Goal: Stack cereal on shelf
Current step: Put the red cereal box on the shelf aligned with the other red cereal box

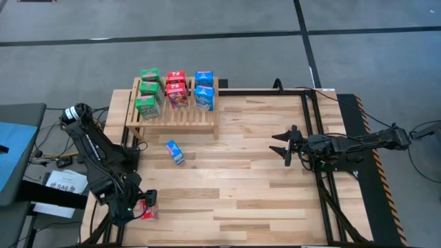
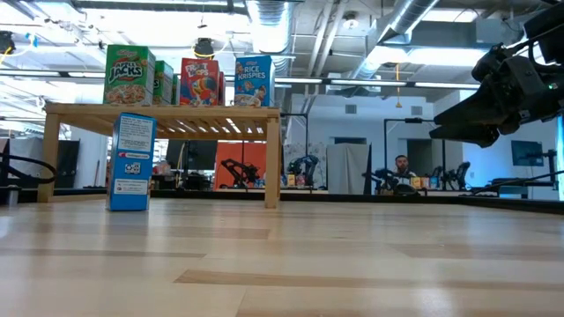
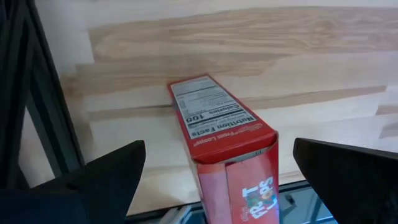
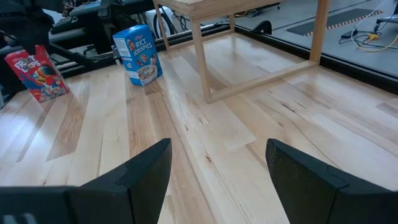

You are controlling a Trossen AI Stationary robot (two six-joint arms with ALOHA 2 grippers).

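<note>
My left hand [image 3: 214,180] open around red cereal box [image 3: 227,149].
Right hand [image 1: 287,145] open, idle over table [image 1: 262,200].

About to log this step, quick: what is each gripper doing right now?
Left gripper: open, fingers either side of the red cereal box, not closed on it.
Right gripper: open, holding nothing, above bare table.

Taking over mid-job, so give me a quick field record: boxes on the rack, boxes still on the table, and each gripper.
rack: seven boxes on top, three green, two red, two blue
blue box: on the table in front of the rack
red box: on the table, between the left gripper's fingers, not gripped
left gripper: open
right gripper: open, empty, over bare table
</note>
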